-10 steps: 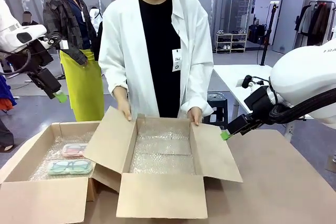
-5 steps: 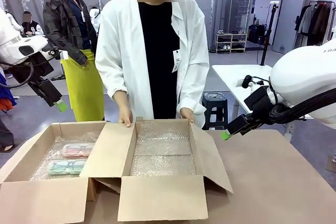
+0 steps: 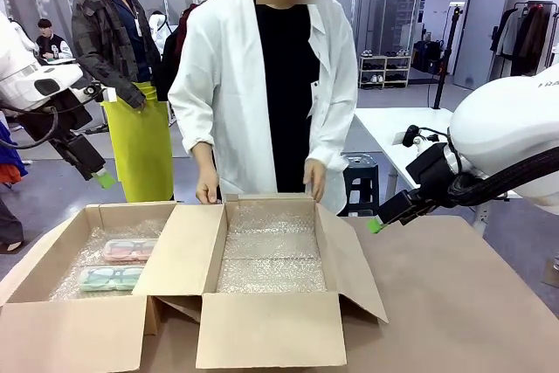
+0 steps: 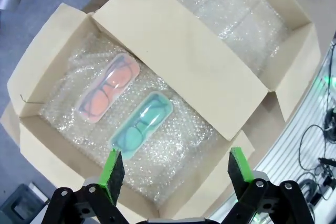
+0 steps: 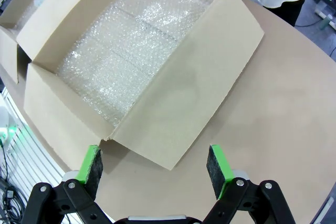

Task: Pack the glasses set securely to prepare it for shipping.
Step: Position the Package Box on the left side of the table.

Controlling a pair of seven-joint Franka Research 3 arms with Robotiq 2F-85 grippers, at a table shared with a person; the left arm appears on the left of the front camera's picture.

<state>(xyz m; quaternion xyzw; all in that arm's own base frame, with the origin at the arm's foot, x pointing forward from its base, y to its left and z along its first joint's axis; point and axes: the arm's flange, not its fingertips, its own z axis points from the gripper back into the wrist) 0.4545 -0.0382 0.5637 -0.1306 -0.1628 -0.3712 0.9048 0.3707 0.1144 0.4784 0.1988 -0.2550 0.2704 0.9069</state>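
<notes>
You have two open cartons side by side on the table (image 3: 472, 303), both lined with bubble wrap so whatever goes in sits cushioned. The pink case (image 4: 108, 86) and the mint green case (image 4: 142, 121) lie flat and parallel, close together but apart, on the wrap in the left box (image 3: 52, 255), lids up so the spectacles show through. The right box (image 3: 271, 325) holds only its bubble wrap lining (image 5: 126, 45), which suggests it is the shipping carton waiting for the set. Your left gripper (image 4: 173, 169) hangs high over the cases with its jaws spread wide and nothing between them, lined up for a descent. Your right gripper (image 5: 155, 169) waits above the bare table to the right of the empty carton, jaws likewise spread and empty. The person's hands (image 3: 208, 191) hover at the far edge of the boxes, so watch them
</notes>
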